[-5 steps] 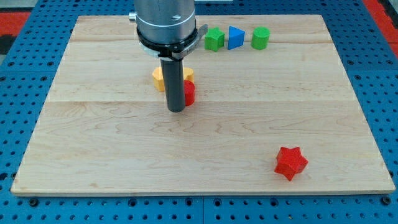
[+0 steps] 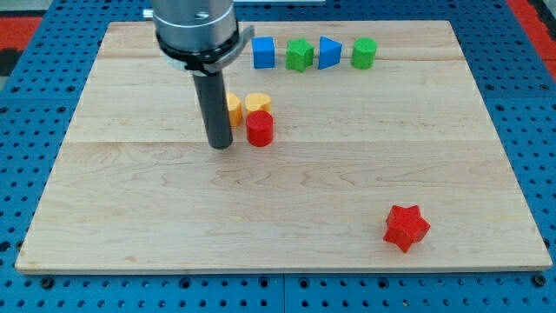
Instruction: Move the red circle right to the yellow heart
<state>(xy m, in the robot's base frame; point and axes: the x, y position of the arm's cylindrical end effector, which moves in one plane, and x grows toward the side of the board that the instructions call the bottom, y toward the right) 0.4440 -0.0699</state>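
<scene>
The red circle (image 2: 260, 129) stands left of the board's middle, touching the lower edge of the yellow heart (image 2: 257, 103). My tip (image 2: 220, 145) rests on the board just left of the red circle, with a small gap between them. The rod hides part of a second yellow block (image 2: 234, 109), which sits left of the heart; its shape cannot be made out.
Along the view's top stand a blue square block (image 2: 263, 53), a green star-like block (image 2: 300, 55), a blue triangular block (image 2: 328, 53) and a green cylinder (image 2: 364, 53). A red star (image 2: 406, 228) lies at the lower right of the wooden board (image 2: 130, 217).
My tip has moved left, from in front of the red circle to its left side. The red circle, yellow heart and blue square block now show fully.
</scene>
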